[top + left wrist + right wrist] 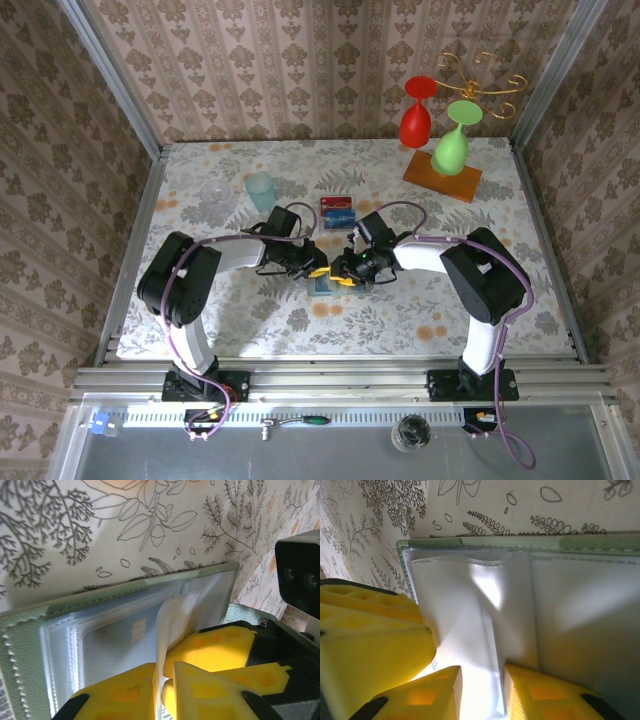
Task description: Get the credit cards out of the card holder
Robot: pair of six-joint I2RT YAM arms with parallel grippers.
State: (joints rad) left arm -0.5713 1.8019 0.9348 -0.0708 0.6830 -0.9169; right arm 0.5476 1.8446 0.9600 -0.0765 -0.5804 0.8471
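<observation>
If the left fingers [120,696] and right fingers [547,696] clamp the clear plastic sleeve [465,605] of the flat grey-green card holder [22,635], opposing pulls could tear it. The holder may lift too.

Grey-green card holder [20,650] lying open

above the rail [340,378], the left arm [178,280] and right arm [487,272] look alike: black bases, white tubular links, bulky rounded black joints. a purple cable [175,345] runs up each from the rail end. farthest from the rail, the left gripper [322,272] and right gripper [343,279] are black with blocky yellow fingers [120,697] moulded in hollow cells. a black block [300,575] carries two round lenses.
</observation>
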